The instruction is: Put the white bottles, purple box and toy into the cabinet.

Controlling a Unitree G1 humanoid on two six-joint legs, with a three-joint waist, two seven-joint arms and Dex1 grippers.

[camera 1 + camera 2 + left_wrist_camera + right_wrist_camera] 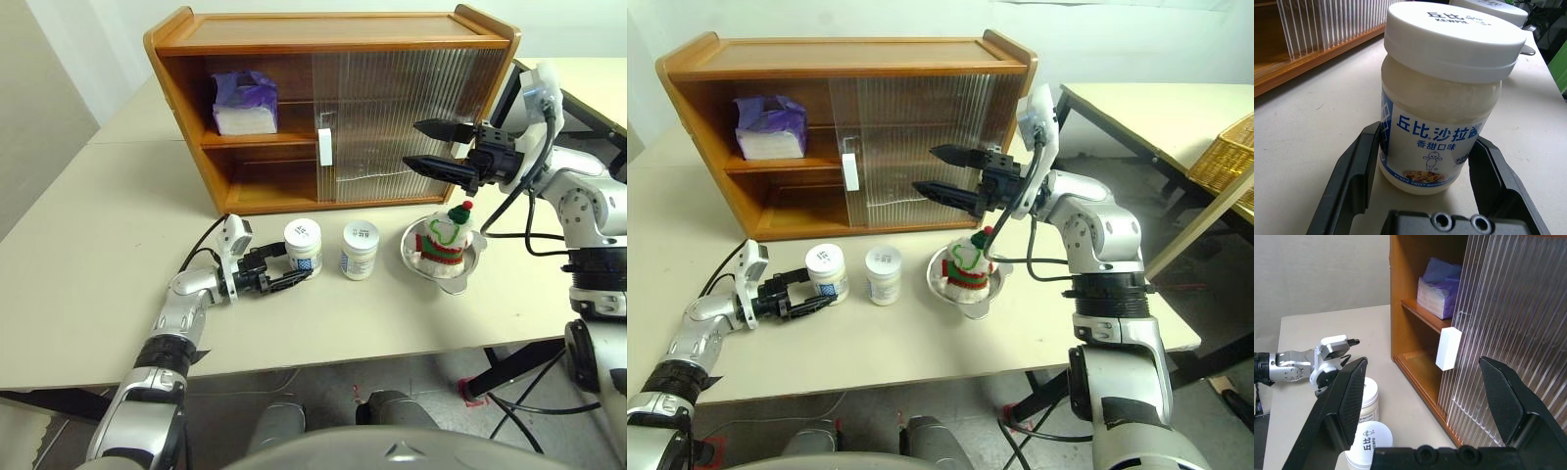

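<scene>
Low over the table [88,294], the left gripper [290,273] lies almost level with its two black fingers [1352,181] set either side of one white bottle [303,245]. They flank the lower part of the label; whether the pads press the plastic or only stand beside it cannot be told. The bottle stands upright on the table. A second white bottle [360,249] stands just beside it, untouched. Further right the toy [447,238] sits in a shiny metal bowl [415,238]. Above the bowl the right gripper [428,147] hangs spread wide and bare, pointing at the ribbed door [411,117] of the cabinet [176,44]. On the upper shelf lies the purple box [243,102].
</scene>
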